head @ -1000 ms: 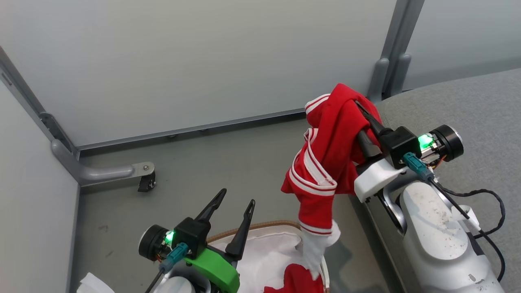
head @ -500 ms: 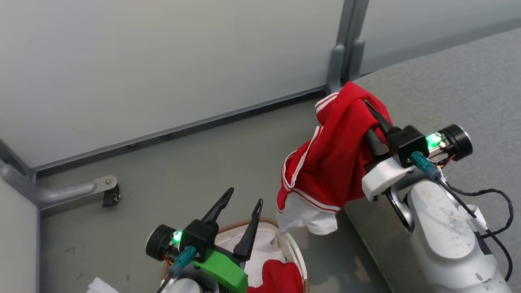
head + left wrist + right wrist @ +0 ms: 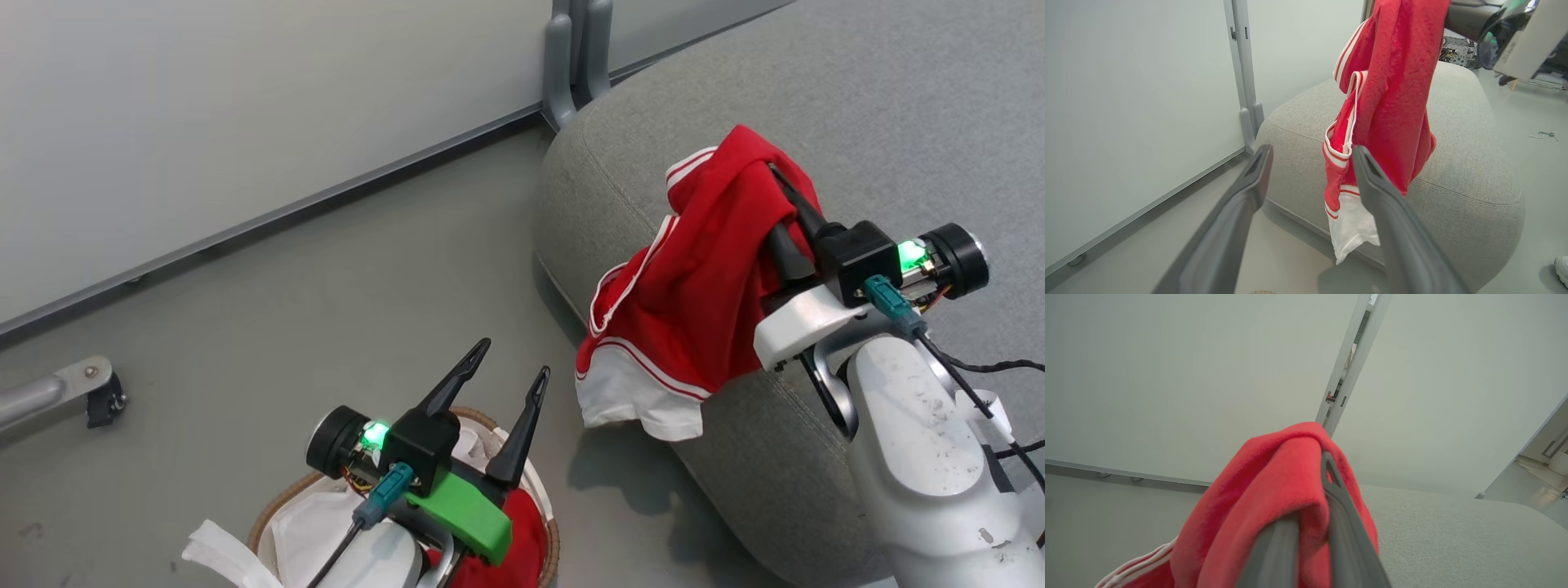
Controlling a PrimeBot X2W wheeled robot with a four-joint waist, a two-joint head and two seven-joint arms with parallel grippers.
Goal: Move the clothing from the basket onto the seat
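The right gripper (image 3: pixel 775 175), clamped on the red garment (image 3: pixel 694 302), holds it over the sofa (image 3: pixel 857 98) edge; open seat lies toward 1 o'clock. The left gripper (image 3: pixel 514 358), fingers apart, hovers above the basket (image 3: pixel 277 506) at 7 o'clock, where the remaining clothing (image 3: pixel 522 531) lies.

Left hand (image 3: pixel 515 357) spread wide; right hand (image 3: pixel 775 175) pinched tight, raised.

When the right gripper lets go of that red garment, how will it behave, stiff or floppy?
Probably floppy: the red garment droops in folds from the right gripper, white hem lowest. Likely light: a pinch on one bunched fold carries it all. Released here, it may slump partly off the sofa edge.
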